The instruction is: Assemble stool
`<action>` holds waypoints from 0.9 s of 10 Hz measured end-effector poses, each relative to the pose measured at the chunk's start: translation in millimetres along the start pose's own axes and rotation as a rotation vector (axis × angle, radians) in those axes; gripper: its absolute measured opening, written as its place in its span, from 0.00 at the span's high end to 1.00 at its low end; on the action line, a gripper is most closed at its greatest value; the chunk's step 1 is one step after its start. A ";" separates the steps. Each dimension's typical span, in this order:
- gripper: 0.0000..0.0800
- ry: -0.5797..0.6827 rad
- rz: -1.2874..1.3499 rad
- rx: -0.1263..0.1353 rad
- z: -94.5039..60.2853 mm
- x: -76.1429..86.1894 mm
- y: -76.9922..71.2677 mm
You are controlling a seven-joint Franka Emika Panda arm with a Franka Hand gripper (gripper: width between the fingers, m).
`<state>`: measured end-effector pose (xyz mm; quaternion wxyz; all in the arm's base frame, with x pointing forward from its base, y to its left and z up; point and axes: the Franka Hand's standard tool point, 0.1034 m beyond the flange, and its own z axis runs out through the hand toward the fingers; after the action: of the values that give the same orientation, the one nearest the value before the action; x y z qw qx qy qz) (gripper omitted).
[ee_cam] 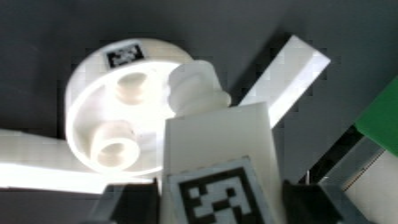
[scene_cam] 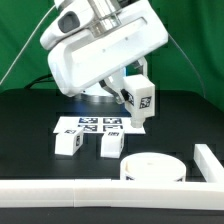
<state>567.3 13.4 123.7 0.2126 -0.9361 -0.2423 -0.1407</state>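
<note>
Pincer (scene_cam: 133, 88) clamped on one leg (scene_cam: 141, 97), aloft, long axis tilted. Seat disc (scene_cam: 152, 168) lies below, toward the bench (scene_cam: 30, 130) edge along the rail (scene_cam: 60, 190), sockets (ee_cam: 128, 92) up.

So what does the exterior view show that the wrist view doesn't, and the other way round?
Only exterior: the marker board, two loose legs and the robot arm. Only wrist: round sockets inside the seat disc. Both: the held leg, the seat disc and the white rail.
</note>
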 end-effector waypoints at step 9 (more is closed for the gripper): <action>0.59 0.107 0.024 -0.213 -6.1 14.7 11.5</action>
<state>584.7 7.2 130.6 0.1262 -0.9473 -0.2033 -0.2131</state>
